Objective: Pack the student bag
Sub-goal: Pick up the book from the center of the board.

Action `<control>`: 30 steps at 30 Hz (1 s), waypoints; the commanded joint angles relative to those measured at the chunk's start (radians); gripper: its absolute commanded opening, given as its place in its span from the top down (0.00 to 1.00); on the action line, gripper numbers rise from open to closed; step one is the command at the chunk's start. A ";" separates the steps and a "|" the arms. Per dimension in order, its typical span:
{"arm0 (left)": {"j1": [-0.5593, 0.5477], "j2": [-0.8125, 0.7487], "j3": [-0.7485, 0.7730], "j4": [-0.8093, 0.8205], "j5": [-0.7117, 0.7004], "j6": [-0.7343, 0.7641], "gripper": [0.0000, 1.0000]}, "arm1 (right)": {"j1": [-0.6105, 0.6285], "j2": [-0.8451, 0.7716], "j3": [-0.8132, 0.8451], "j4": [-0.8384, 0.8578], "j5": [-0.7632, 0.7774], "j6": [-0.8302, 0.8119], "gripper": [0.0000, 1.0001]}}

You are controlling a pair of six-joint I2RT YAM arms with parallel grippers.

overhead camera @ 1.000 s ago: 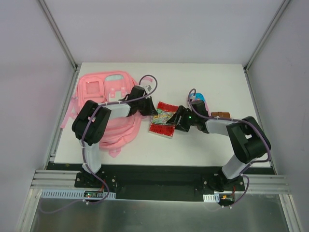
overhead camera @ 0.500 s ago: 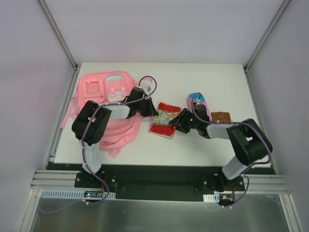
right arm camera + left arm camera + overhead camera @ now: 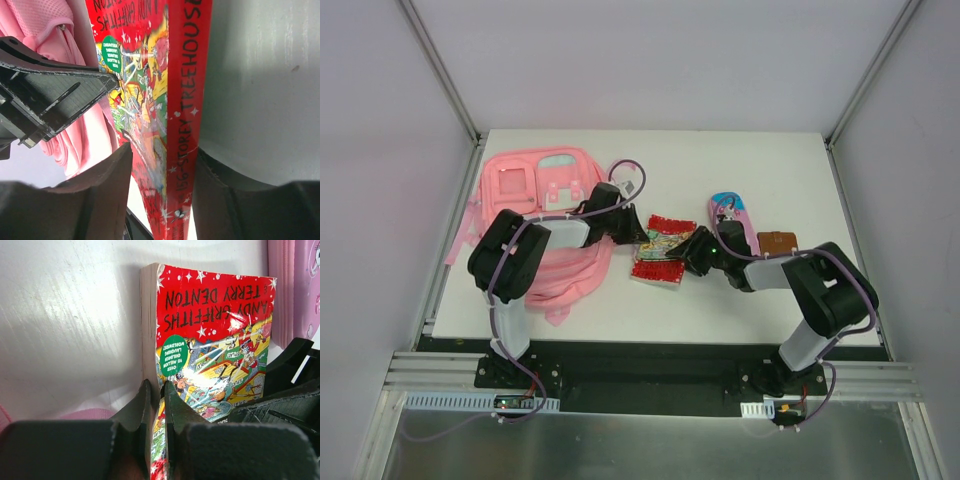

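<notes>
The student bag [image 3: 535, 200], a big pink backpack, lies flat at the table's left. A red paperback book [image 3: 660, 258] with a cartoon cover lies just right of it. My left gripper [image 3: 638, 234] is shut on the book's front cover [image 3: 215, 325], pinching the thin sheet between its fingers [image 3: 172, 405]. My right gripper [image 3: 688, 252] straddles the book's spine [image 3: 187, 100] from the other side. One finger rests against the spine and the other stands a little off the cover, so the jaws are open. Pink bag fabric [image 3: 50, 45] shows behind the left gripper's finger [image 3: 60, 100].
A small pink and blue pencil case [image 3: 731, 210] lies behind the right arm, and a brown object [image 3: 777, 242] sits to its right. The pencil case [image 3: 305, 285] also shows beyond the book. The table's white surface [image 3: 740, 160] stretches behind.
My right gripper's jaws have narrowed around the book's spine edge, and that arm has shifted a little, uncovering more of the pencil case. The left gripper has kept its hold on the cover.
</notes>
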State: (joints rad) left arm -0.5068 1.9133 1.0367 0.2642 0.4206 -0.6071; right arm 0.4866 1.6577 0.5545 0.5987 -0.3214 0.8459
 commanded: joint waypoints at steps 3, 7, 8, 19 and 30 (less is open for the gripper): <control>-0.047 -0.034 -0.029 -0.092 0.081 -0.002 1.00 | 0.024 -0.016 0.041 0.158 -0.031 0.009 0.69; -0.047 -0.077 -0.018 -0.094 0.093 0.016 0.96 | 0.023 -0.055 0.032 0.139 -0.021 -0.008 0.99; -0.047 -0.094 -0.018 -0.095 0.087 0.023 0.88 | 0.024 -0.070 0.030 0.124 -0.012 -0.025 0.99; -0.045 -0.558 -0.018 -0.348 -0.235 0.208 0.01 | 0.017 -0.466 0.068 -0.399 0.139 -0.294 0.99; -0.044 -1.072 -0.294 -0.578 -0.485 0.148 0.01 | 0.014 -0.622 0.076 -0.525 0.090 -0.334 0.99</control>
State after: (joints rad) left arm -0.5549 0.9268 0.7784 -0.1547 0.0505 -0.4625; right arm 0.5018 1.0878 0.5789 0.0731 -0.2092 0.5442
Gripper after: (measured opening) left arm 0.990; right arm 0.239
